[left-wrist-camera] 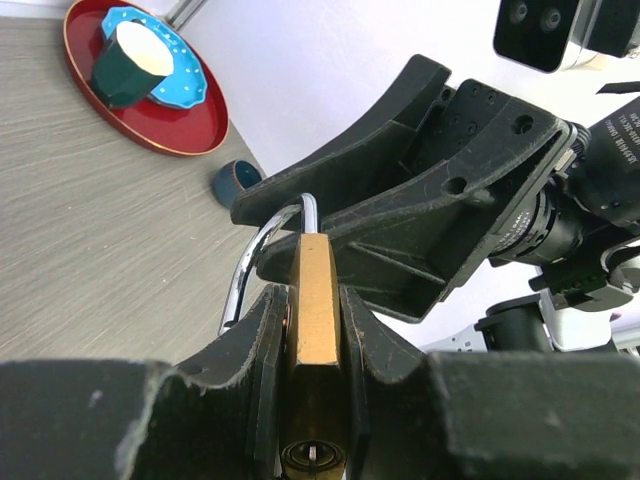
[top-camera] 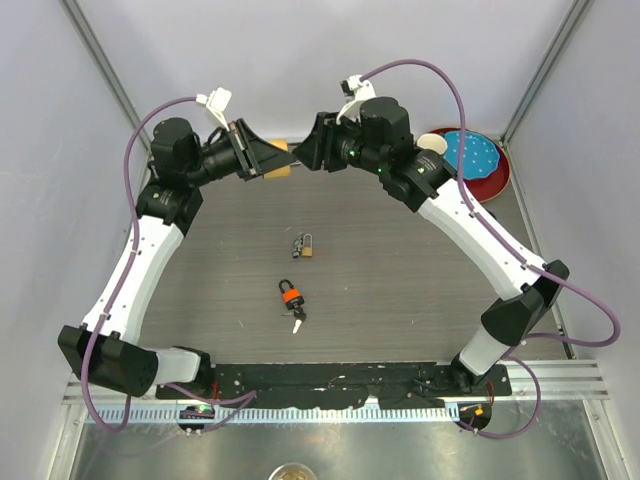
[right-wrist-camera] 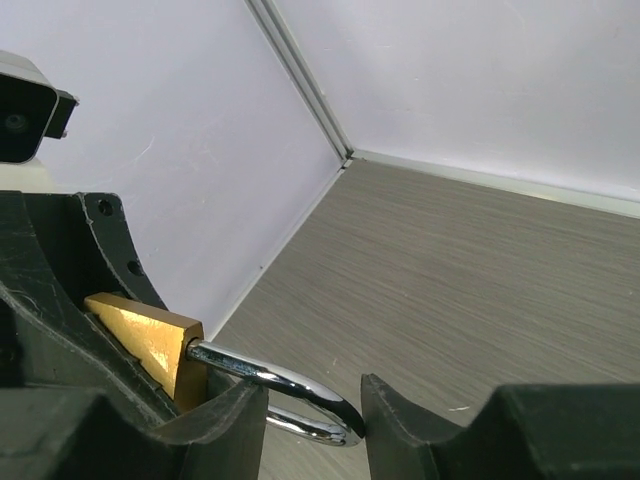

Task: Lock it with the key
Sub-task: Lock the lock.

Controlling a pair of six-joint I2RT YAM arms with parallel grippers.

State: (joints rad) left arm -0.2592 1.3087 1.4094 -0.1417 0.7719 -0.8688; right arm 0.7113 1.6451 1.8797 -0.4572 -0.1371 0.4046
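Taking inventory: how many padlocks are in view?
3: a brass padlock in the left gripper, plus a small padlock and an orange padlock on the table.

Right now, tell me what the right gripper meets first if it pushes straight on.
Probably the padlock's steel shackle, lying between the right gripper's open fingers; just behind it, the brass body clamped in the left gripper.

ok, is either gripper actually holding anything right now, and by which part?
The left gripper clamps the brass padlock by its body. The right gripper is open around the shackle, not gripping it.
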